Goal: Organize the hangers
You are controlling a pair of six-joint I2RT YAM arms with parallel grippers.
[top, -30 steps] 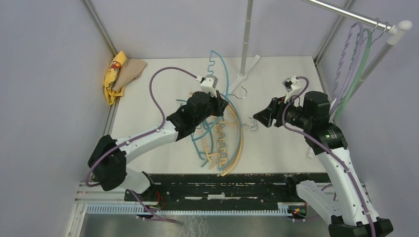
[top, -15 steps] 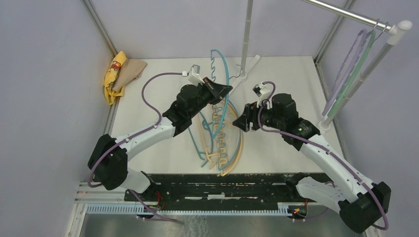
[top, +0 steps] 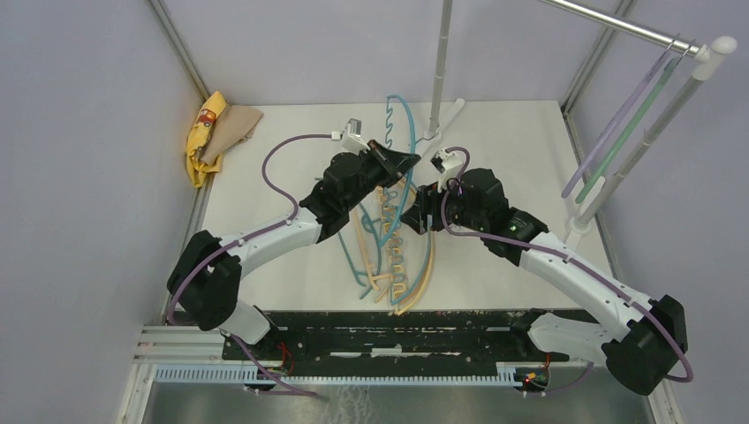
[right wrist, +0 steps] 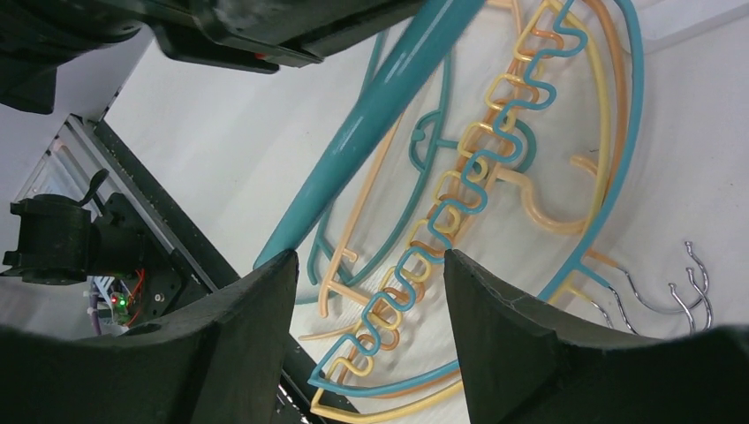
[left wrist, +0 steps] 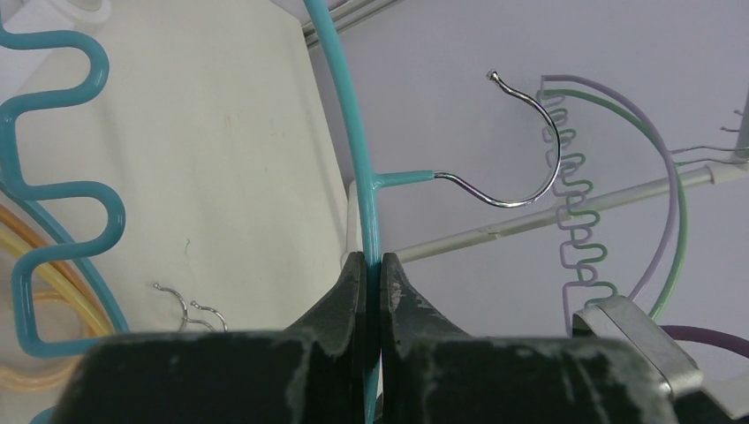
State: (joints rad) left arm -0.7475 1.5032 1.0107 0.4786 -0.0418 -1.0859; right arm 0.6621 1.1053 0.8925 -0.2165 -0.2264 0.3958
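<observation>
My left gripper (top: 408,161) (left wrist: 372,258) is shut on the thin curved bar of a teal hanger (top: 404,119) (left wrist: 353,115) and holds it raised above the table; its metal hook (left wrist: 521,146) points right. My right gripper (top: 419,209) (right wrist: 369,258) is open and empty, right beside the lifted teal hanger (right wrist: 380,97) and above a pile of teal and tan-orange hangers (top: 396,252) (right wrist: 468,185) on the table. A lilac hanger (top: 618,110) and a pale green hanger (top: 632,119) hang on the rail (top: 618,22) at the back right.
A yellow-and-tan cloth (top: 212,132) lies at the table's back left. An upright rack pole (top: 439,62) stands at the back centre, just behind the raised hanger. A second pole (top: 649,124) holds the rail at the right. Metal hooks (right wrist: 671,296) stick out from the pile.
My right arm has swung left to the pile, beside my left gripper. My left gripper has lifted the teal hanger and carried it back and right. The hung hangers swing.
</observation>
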